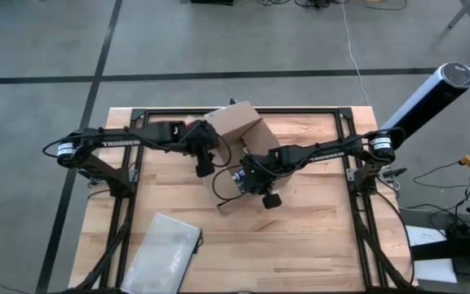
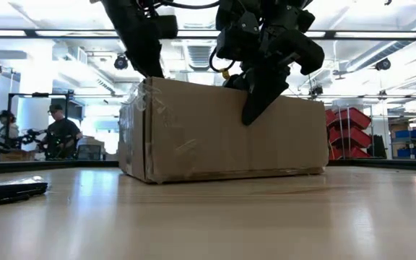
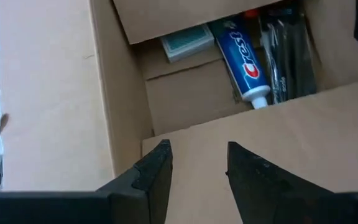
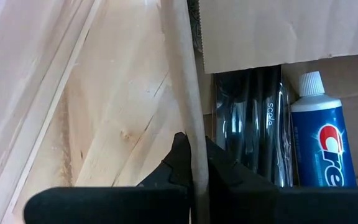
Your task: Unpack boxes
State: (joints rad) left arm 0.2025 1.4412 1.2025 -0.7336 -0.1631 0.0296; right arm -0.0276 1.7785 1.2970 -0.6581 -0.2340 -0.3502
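The brown cardboard box (image 1: pixel 239 126) stands on the table's far middle with its top open. Inside lie a Crest toothpaste tube (image 3: pixel 246 62), a teal pack (image 3: pixel 188 40) and a black packet (image 3: pixel 288 56). My left gripper (image 3: pixel 197 163) hangs open at the box's left side (image 1: pixel 205 166), over a flap (image 3: pixel 278 137), with nothing between its fingers. My right gripper (image 4: pixel 194 144) is at the box's near side (image 1: pixel 251 181), shut on another flap. My right gripper pinches a box flap by its edge (image 4: pixel 185 93) between its two fingers; the cardboard shows edge-on between them. The fingers slant down from the table's right side. The flap (image 1: pixel 227 200) stands up along the box's near side.
A flat translucent pouch (image 1: pixel 166 245) lies near the table's front left corner. A black frame (image 1: pixel 349 122) runs around the table. Bare wood (image 1: pixel 317 237) lies at the front right. People (image 2: pixel 60 133) stand in the room beyond the table.
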